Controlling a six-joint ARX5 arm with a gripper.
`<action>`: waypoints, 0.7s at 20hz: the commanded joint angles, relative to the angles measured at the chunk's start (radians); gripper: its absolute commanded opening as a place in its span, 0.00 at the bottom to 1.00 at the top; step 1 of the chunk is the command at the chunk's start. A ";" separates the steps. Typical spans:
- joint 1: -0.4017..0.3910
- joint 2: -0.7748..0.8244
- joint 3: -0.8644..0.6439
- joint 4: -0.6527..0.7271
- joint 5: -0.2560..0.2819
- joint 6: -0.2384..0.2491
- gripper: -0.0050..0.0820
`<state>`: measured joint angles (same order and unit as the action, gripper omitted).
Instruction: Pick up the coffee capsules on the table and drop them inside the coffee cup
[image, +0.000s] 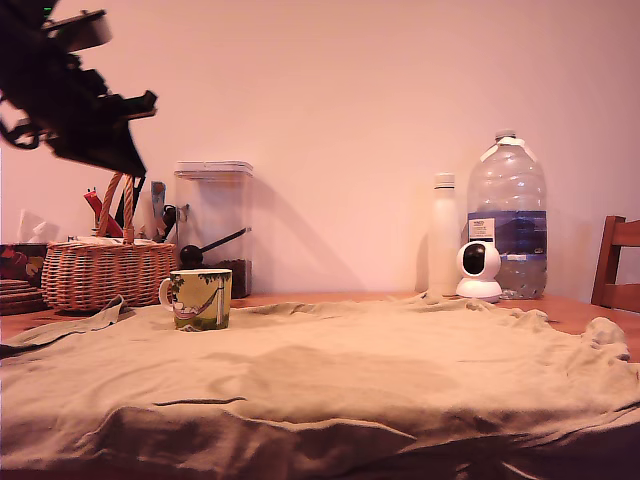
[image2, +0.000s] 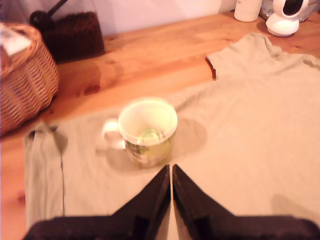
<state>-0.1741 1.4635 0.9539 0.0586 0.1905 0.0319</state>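
One mug, one capsule, one gripper above them.
We see the gripper (image2: 171, 172) with fingers pressed together, empty, hovering above the coffee cup (image2: 147, 130); one capsule (image2: 148, 136) lies inside it, the handle at nine o'clock in the wrist view.

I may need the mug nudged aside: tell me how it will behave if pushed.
The mug looks squat and wide, so it probably won't tip easily. It sits on loose cloth, which may bunch and drag along rather than let it slide. It looks ceramic, so probably fairly heavy and chippable. The tool looks shut.
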 joint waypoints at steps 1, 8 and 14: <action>0.004 -0.066 -0.089 0.042 -0.006 -0.011 0.04; 0.005 -0.322 -0.372 0.101 -0.024 -0.060 0.04; 0.049 -0.556 -0.565 0.098 -0.024 -0.089 0.04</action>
<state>-0.1303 0.9268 0.4129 0.1493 0.1654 -0.0502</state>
